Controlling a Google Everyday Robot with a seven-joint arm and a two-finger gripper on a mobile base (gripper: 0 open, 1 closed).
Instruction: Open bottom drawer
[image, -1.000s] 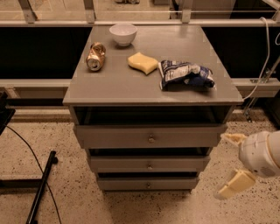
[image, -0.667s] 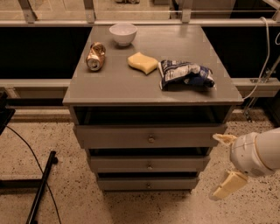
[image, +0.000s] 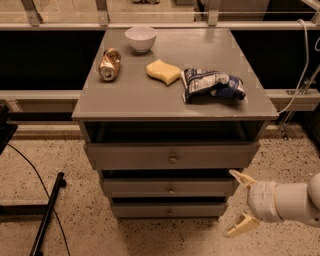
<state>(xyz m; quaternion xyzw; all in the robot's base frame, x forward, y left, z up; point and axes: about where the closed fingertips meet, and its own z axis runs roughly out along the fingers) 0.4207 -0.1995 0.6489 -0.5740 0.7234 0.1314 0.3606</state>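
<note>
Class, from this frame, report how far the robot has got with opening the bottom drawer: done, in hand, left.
Done: nothing; the bottom drawer looks shut. In hand: the gripper hovers low, right of the cabinet, jaws open, touching nothing. Left: reach the drawer's knob, grasp it, pull out.

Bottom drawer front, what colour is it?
The slim bottom drawer is grey, camera view; the cream gripper hangs open right of it.
</note>
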